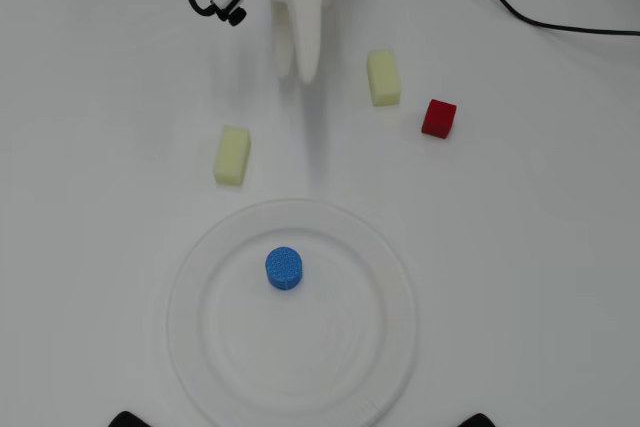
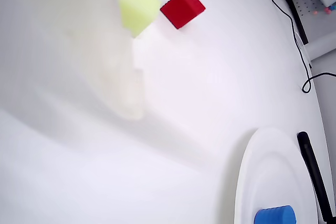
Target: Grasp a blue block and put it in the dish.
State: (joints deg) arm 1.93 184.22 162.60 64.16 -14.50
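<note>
The blue block (image 1: 285, 269) stands upright on the dish (image 1: 190, 292), a large white plate, a little above and left of its middle. In the wrist view the block (image 2: 274, 216) shows at the bottom edge, on the dish (image 2: 254, 171). My gripper (image 1: 300, 72) is at the top of the overhead view, well away from the dish. Its white fingers point toward the dish, lie close together and hold nothing. In the wrist view a blurred white finger (image 2: 118, 72) fills the left side.
Two pale yellow blocks (image 1: 232, 155) (image 1: 383, 77) and a red cube (image 1: 438, 118) lie on the white table between the arm and the dish. One yellow block (image 2: 135, 8) and the cube (image 2: 182, 8) show in the wrist view. A black cable (image 1: 540, 19) runs at top right.
</note>
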